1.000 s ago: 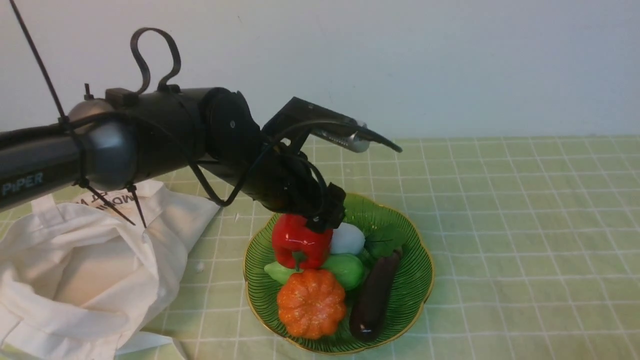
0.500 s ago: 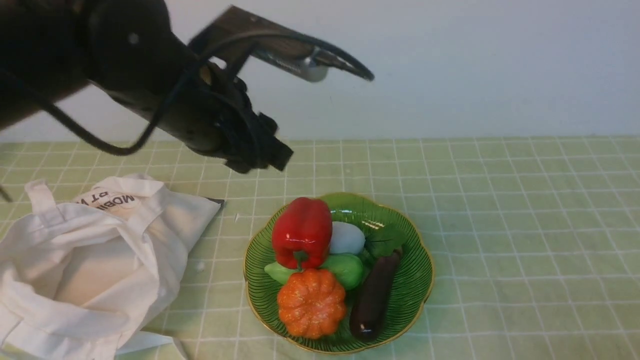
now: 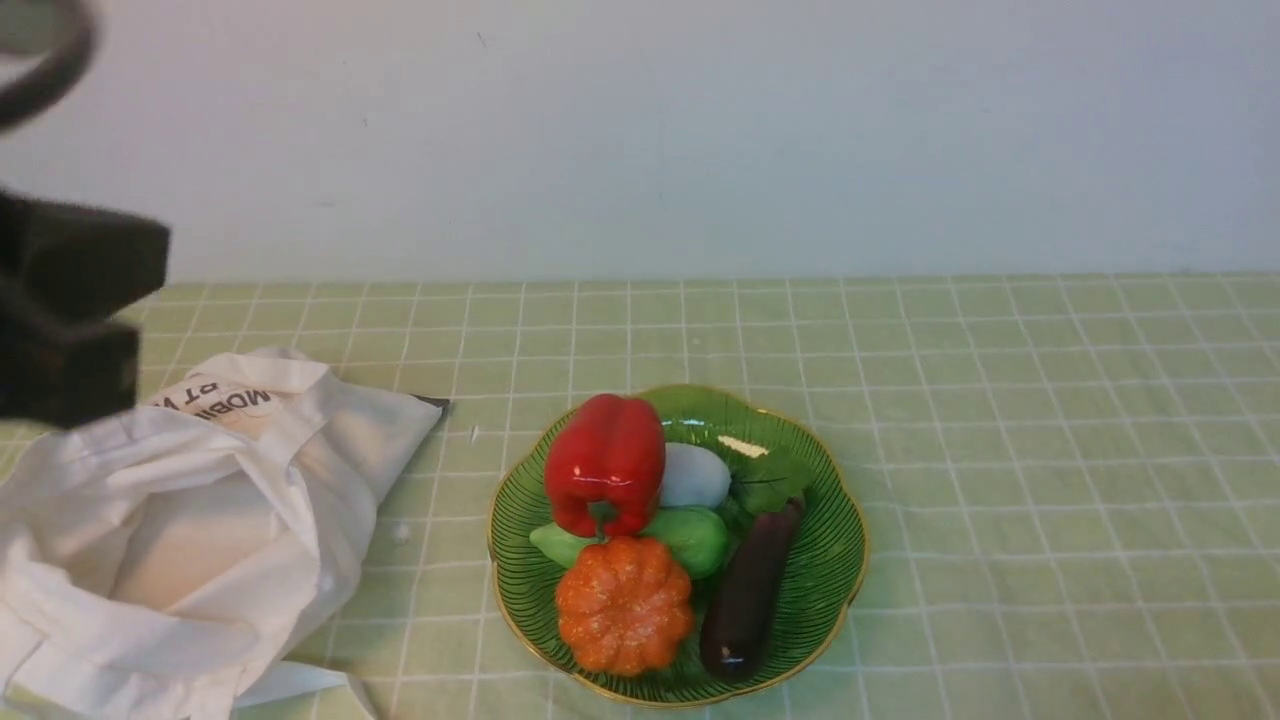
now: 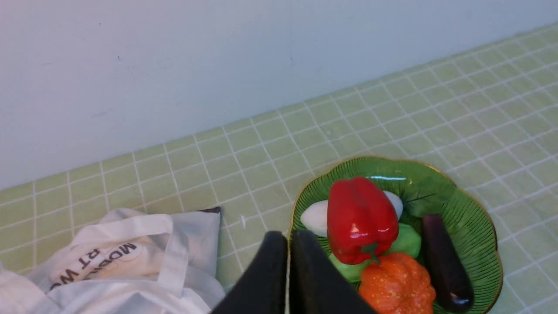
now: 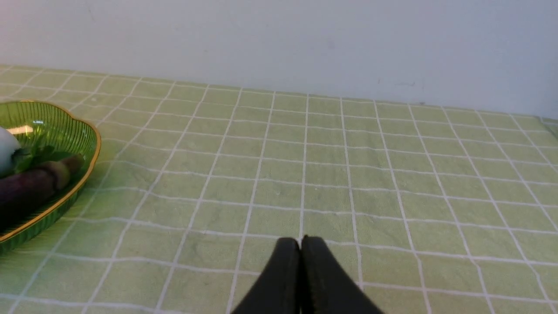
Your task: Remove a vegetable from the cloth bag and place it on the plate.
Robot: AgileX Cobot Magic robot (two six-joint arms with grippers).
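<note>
My left gripper (image 4: pixel 288 237) and my right gripper (image 5: pixel 300 244) are both pressed closed on nothing, while the glossy red bell pepper (image 3: pixel 605 463) lies on the scalloped green gold-rimmed plate (image 3: pixel 825 560), touching the ribbed orange pumpkin (image 3: pixel 624 606), with the crumpled white cloth bag (image 3: pixel 180 540) just beside that plate.

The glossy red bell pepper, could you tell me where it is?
The glossy red bell pepper sits in the green scalloped plate, left rear, against a white egg-shaped piece, behind the orange pumpkin.
</note>
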